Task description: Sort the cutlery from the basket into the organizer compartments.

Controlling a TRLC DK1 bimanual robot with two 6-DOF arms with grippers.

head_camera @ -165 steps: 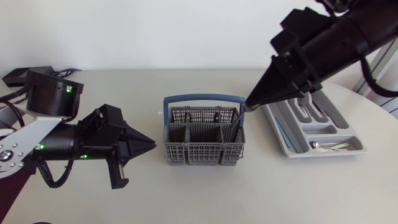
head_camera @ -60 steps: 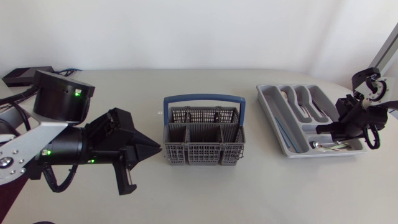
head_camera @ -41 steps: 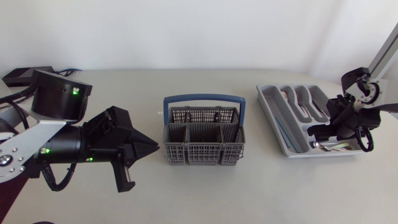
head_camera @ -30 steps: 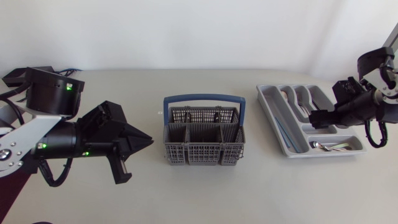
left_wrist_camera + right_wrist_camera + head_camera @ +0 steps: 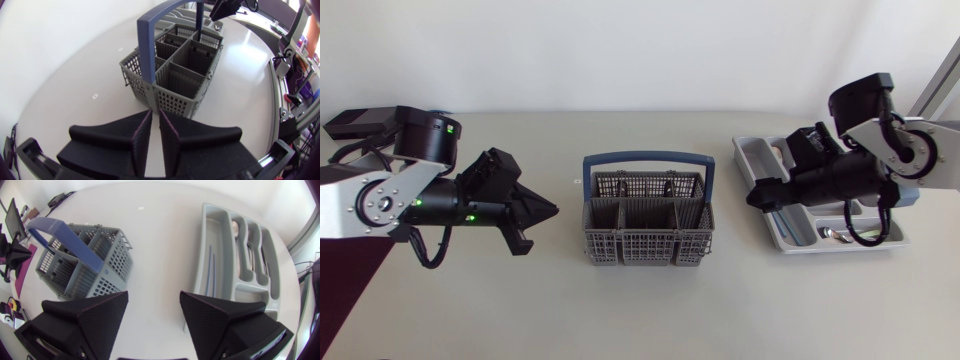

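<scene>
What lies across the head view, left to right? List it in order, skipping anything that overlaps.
left claw → basket → organizer. The right claw hangs over the organizer, so it is left out.

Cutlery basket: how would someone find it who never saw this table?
Look at the middle of the white table. The cutlery basket is the grey mesh box standing there. Unlike the flat grey organizer beside it, it has a blue arched handle.

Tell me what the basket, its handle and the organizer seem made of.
Basket: likely grey moulded plastic, matte, with lattice walls. Handle: blue plastic, smooth, with a slight sheen. Organizer: probably light grey plastic, smooth, with rounded moulded compartments.
</scene>
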